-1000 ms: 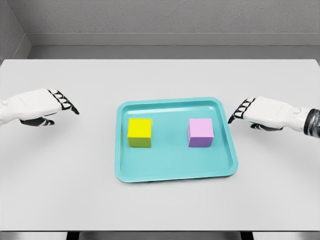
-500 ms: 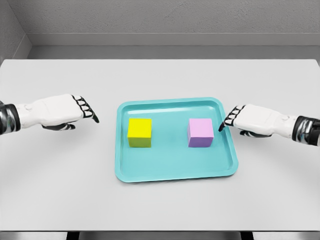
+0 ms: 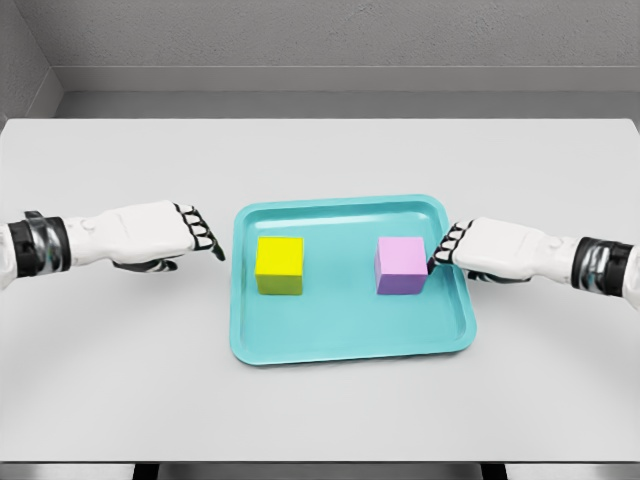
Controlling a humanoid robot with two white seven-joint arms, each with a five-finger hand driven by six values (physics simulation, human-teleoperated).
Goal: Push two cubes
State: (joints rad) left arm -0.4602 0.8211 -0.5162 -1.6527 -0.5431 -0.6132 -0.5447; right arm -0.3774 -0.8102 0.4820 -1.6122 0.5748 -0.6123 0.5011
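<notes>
The right hand (image 3: pixel 480 248) reaches in flat from the right edge, palm down, its black-jointed fingers (image 3: pixel 447 246) stretched out and relaxed, grasping nothing; the fingertips cross the right rim of the shallow teal plastic tray (image 3: pixel 350 345) and sit at the right face of the pink cube (image 3: pixel 402 265), touching or very nearly so. The left hand (image 3: pixel 150 236) mirrors it from the left, also flat with fingers extended and holding nothing, its tips just outside the tray's left rim and apart from the yellow cube (image 3: pixel 279 265). Both cubes stand upright on the tray floor, well apart, with bare teal between them and in front of them. The tray rests mid-way on the matte white table (image 3: pixel 320 410), which lies open on every side. No writing shows on anything
</notes>
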